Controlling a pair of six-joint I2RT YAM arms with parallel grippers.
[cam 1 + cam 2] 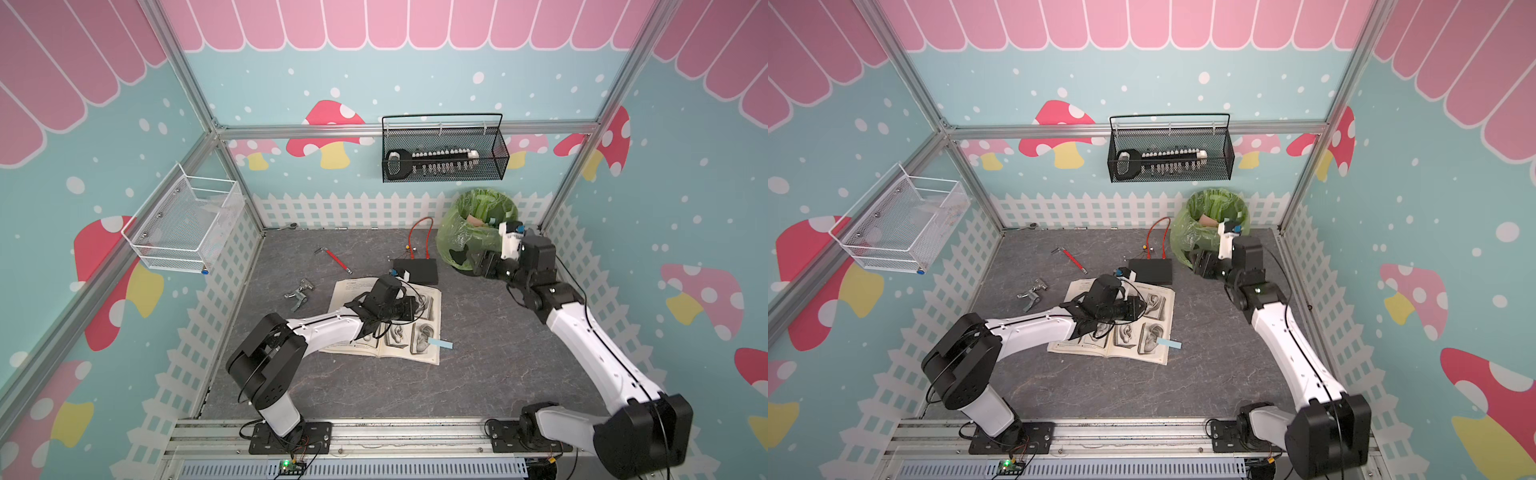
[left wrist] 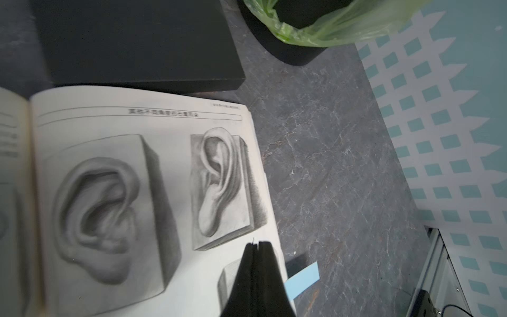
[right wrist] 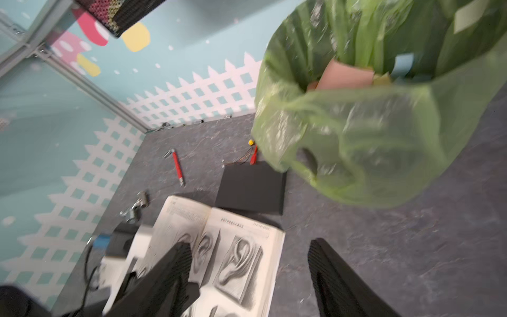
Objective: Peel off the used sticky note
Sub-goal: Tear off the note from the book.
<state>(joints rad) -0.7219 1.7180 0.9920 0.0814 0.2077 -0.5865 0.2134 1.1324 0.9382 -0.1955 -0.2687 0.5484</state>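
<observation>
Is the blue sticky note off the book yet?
No, attached: the blue sticky note overlaps the open book at its right page edge, jutting out over the table.

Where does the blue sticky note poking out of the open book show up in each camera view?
Top view: blue sticky note juts off the open book at its right page's outer edge.
Top view: same spot, same book.
Left wrist: at the page's outer edge, book.
Right wrist: not in it; that end of the book is cut off.
Shared landmark: the book's ear drawings.
</observation>
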